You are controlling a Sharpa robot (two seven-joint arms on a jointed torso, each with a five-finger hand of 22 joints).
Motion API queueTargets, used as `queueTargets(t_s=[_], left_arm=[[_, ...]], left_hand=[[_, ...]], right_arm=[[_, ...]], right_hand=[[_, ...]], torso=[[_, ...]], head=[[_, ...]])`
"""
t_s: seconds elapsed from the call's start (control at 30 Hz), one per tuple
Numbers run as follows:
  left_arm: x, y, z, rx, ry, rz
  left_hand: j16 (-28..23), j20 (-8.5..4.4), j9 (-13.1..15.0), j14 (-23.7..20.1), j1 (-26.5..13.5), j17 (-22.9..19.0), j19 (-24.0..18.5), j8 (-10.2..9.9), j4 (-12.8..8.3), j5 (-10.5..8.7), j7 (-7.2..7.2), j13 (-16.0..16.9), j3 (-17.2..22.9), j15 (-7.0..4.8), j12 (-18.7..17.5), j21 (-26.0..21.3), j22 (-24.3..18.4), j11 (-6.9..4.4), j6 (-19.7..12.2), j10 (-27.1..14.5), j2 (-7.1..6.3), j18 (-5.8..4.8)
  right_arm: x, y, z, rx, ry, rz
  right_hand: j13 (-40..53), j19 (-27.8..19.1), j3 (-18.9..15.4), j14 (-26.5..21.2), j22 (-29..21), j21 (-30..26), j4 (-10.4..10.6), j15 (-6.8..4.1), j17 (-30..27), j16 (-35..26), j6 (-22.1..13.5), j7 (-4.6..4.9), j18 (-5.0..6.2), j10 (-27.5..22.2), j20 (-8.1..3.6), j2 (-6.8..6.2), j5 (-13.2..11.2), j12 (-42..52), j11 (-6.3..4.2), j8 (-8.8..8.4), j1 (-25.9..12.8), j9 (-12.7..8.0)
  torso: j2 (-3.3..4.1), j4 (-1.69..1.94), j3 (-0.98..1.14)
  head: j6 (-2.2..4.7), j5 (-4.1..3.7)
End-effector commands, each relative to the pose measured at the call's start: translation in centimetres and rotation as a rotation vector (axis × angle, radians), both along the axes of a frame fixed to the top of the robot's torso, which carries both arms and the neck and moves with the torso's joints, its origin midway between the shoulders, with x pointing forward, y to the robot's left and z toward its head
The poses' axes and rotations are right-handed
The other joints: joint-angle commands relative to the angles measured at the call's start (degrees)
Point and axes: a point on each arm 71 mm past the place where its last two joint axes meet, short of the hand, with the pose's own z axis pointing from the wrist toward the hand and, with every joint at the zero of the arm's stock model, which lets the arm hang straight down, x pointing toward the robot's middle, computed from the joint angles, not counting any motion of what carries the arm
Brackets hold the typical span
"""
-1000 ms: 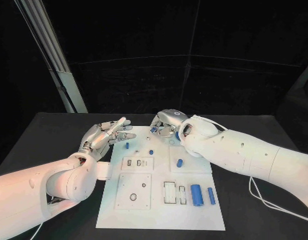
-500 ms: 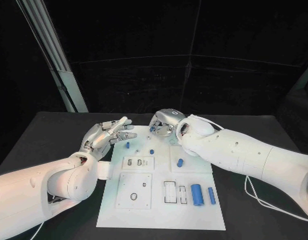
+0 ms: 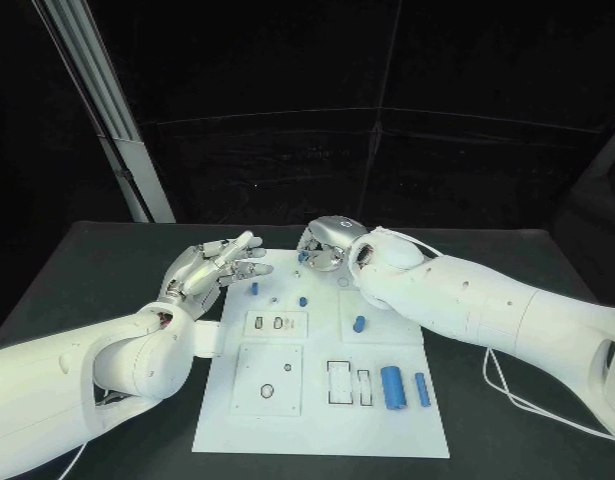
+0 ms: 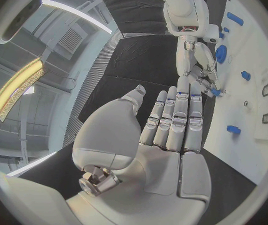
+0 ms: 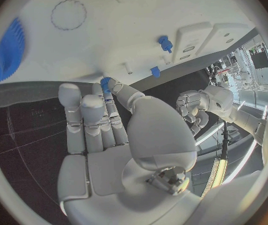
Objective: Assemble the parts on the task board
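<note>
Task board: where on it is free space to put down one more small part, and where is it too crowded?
The task board has a bare strip along its near edge, below the two blue cylinders and the slotted plate. It is crowded at the far end: the right hand pinches a small blue part there, and the left hand hovers open at the far left corner.

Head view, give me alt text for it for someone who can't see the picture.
Two white robot arms reach over a white task board on a black table. The right hand pinches a small blue part at the board's far edge, while the left hand hovers open beside the board. Other blue parts lie on it.
</note>
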Motion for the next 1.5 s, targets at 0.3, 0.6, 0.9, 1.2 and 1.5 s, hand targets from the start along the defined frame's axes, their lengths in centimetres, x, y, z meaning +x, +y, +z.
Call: queueTargets(t_s=[0.3,0.6,0.9,1.2,1.5], left_arm=[[0.0,-0.1,0.2,-0.010,-0.007,-0.012],[0.1,0.0,0.2,-0.008,-0.007,-0.007],[0.1,0.4,0.2,-0.006,-0.006,0.000],[0.1,0.7,0.2,-0.011,-0.010,-0.001],[0.1,0.6,0.2,-0.015,-0.011,-0.007]], left_hand=[[0.00,0.06,-0.05,0.24,0.40,0.11,0.44,-0.25,-0.44,0.13,0.06,-0.04,0.07,0.11,-0.36,-0.24,-0.15,0.00,-0.34,-0.59,0.33,0.84],[0.00,0.06,-0.05,0.24,0.40,0.11,0.44,-0.25,-0.44,0.13,0.06,-0.04,0.07,0.11,-0.36,-0.24,-0.15,0.00,-0.34,-0.59,0.33,0.84],[-0.01,0.06,-0.04,0.24,0.45,0.13,0.46,-0.23,-0.48,0.13,0.05,-0.04,0.14,0.11,-0.37,-0.26,-0.17,0.00,-0.35,-0.59,0.38,0.84],[-0.02,0.06,-0.04,0.23,0.48,0.14,0.47,-0.22,-0.51,0.13,0.05,-0.03,0.17,0.12,-0.37,-0.27,-0.19,0.00,-0.36,-0.60,0.39,0.84],[-0.03,0.06,-0.04,0.23,0.50,0.14,0.48,-0.22,-0.54,0.13,0.05,-0.03,0.18,0.12,-0.37,-0.28,-0.20,0.00,-0.37,-0.60,0.39,0.84]], right_arm=[[0.0,0.4,0.3,-0.008,-0.022,0.006],[-0.1,-0.1,0.6,0.010,-0.049,0.003],[-1.5,-4.9,1.4,0.071,0.019,-0.059],[-2.7,-10.6,1.4,0.058,0.157,-0.170],[-2.8,-12.7,0.9,0.011,0.227,-0.235]], right_hand=[[-0.18,-2.44,0.42,-1.40,-3.13,-1.37,1.43,1.43,-3.95,-2.59,-5.45,2.20,-0.23,-5.58,1.28,-3.37,-0.47,-0.38,1.75,-0.73,-0.88,-0.30],[-0.11,-3.03,-0.26,-1.61,-3.74,-1.68,1.90,1.76,-4.60,-2.97,-6.79,2.64,-0.09,-6.63,1.69,-4.07,-0.77,-0.27,2.15,-0.69,-0.75,-0.24],[1.92,-1.18,-0.96,-0.53,-0.92,0.29,3.59,0.15,-1.33,-0.01,-4.41,0.86,-0.44,2.77,0.67,-4.24,-0.51,4.66,-0.28,0.09,-0.80,0.15],[12.68,4.06,-9.75,1.00,7.56,5.38,9.38,-1.89,5.36,5.85,-6.50,-1.12,-2.12,9.96,-1.56,-7.52,2.50,16.88,-2.62,-0.11,-3.20,0.04],[28.16,4.69,-20.36,0.79,10.47,7.46,19.13,-1.43,6.48,7.69,-9.17,-0.46,-2.59,1.65,-0.93,-7.09,4.25,29.93,-2.00,0.47,3.15,0.14]], torso=[[-0.01,0.14,-0.10],[-0.03,0.20,-0.12],[-0.11,-0.03,-0.12],[-0.39,-0.67,0.14],[-0.32,-0.48,0.11]], head=[[-0.01,-0.34],[0.05,-0.23],[0.06,-0.81],[0.20,-0.57],[0.38,-0.92]])
